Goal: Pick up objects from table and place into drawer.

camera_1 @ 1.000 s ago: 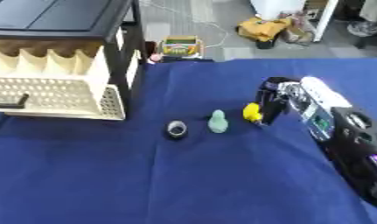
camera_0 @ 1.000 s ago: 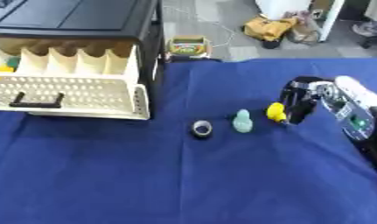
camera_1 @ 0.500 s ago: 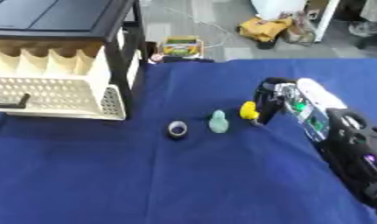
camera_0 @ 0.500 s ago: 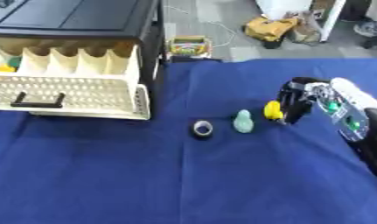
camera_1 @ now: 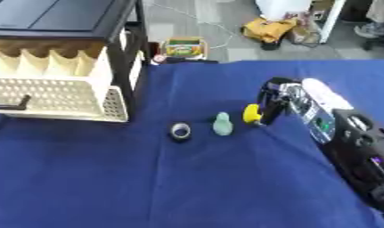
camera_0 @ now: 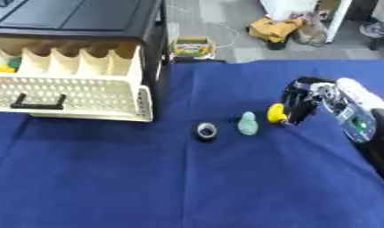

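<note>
In the left eye view we see a blue cloth-covered table (camera_0: 148, 178) with a cream drawer (camera_0: 78, 95) pulled out of a black cabinet (camera_0: 78, 18) at the upper left; the drawer has a perforated front with a dark handle (camera_0: 37, 103), divider slots along its back, and something yellow and green (camera_0: 3, 67) lies in its far left corner. Near the middle of the cloth three small things stand in a row: a dark ring-shaped object (camera_0: 206, 131), just beside it on the right a pale green bottle-shaped object (camera_0: 247, 124), and further right a small yellow object (camera_0: 276, 113). Our right hand (camera_0: 302, 103) comes in from the right side, its dark fingers curled downward right against the yellow object; we cannot tell whether they actually pinch it or only touch it, and the object appears to sit on the cloth. We see no left hand in this view. In the right eye view the same row appears, with the right hand (camera_1: 274, 101) bent over the yellow thing, fingers at its right side, and the silver and black forearm (camera_1: 335, 129) running toward the lower right corner. Beyond the far table edge a small colourful box (camera_1: 184, 46) sits on the floor.
</note>
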You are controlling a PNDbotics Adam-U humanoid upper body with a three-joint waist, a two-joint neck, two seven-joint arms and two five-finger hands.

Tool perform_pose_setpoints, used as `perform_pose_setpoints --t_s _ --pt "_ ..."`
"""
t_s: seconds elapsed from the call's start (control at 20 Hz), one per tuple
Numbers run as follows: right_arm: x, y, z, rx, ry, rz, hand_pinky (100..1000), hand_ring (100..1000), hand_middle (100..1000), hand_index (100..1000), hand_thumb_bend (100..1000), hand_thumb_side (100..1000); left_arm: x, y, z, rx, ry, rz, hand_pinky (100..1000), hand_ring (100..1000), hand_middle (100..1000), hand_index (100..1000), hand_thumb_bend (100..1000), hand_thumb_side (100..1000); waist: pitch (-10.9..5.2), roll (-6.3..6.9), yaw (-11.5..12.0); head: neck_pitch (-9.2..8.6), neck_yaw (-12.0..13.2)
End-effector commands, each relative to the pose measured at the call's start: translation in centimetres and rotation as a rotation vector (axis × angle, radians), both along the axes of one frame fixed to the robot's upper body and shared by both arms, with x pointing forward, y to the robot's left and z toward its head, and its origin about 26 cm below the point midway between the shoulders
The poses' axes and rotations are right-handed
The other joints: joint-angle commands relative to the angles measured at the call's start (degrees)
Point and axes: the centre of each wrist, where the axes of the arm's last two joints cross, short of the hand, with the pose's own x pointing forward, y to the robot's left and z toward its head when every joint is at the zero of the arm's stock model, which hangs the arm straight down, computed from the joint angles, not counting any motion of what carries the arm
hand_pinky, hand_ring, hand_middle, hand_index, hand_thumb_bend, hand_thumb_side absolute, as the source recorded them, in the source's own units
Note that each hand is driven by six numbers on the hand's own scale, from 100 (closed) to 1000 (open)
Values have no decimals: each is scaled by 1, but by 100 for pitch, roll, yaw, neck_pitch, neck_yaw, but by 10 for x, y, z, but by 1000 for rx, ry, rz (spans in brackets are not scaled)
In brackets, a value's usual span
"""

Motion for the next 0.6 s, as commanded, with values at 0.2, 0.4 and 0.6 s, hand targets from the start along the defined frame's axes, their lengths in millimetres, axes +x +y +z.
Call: perform_pose_setpoints --t_s 0.2,0.4,0.6 --pt "-1 -1 18 0 -41 -6 372 639 645 785 543 199 -4 2 7 4 -31 8 100 100 100 684 100 801 -88 8 3 -90 -14" --pt "0 -2 15 -10 -36 -10 367 638 640 773 539 176 -4 3 7 0 -31 9 100 100 100 683 100 804 -73 8 5 -93 -17" --pt "1 -3 9 -20 -19 -12 362 637 630 761 516 159 -4 3 6 -4 -30 10 100 100 100 683 100 805 -67 8 26 -111 -29"
